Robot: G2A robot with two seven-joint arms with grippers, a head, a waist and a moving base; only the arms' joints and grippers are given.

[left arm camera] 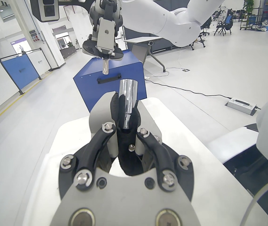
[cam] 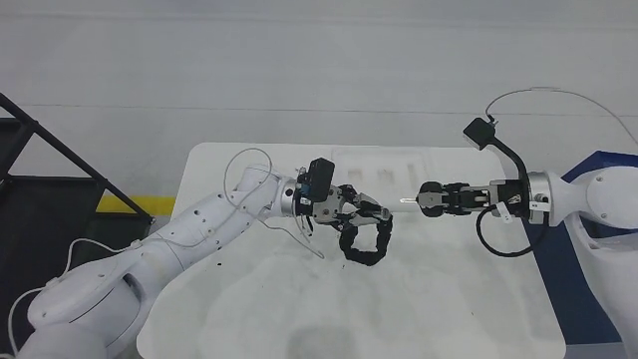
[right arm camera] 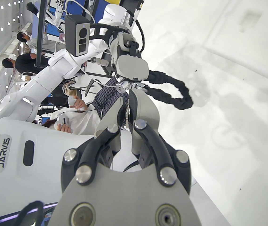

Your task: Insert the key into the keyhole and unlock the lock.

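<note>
The lock (left arm camera: 128, 90) is clamped in the left claw (left arm camera: 125, 105) above the middle of the surface (cam: 449, 299), its keyhole (right arm camera: 119, 87) faced toward the key (left arm camera: 105, 68). That key is pinched by the right claw (cam: 423, 199), lined up for insertion.

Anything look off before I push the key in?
Nothing stands out. The left gripper clamps the lock, its cable loop untangled. The right gripper holds the key short of the keyhole, not touching.

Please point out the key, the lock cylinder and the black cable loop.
key (left arm camera: 105, 68): left wrist view, on its metal blade.
lock cylinder (left arm camera: 128, 92): left wrist view, on its chrome side.
black cable loop (right arm camera: 186, 99): right wrist view, on its far bend.
</note>
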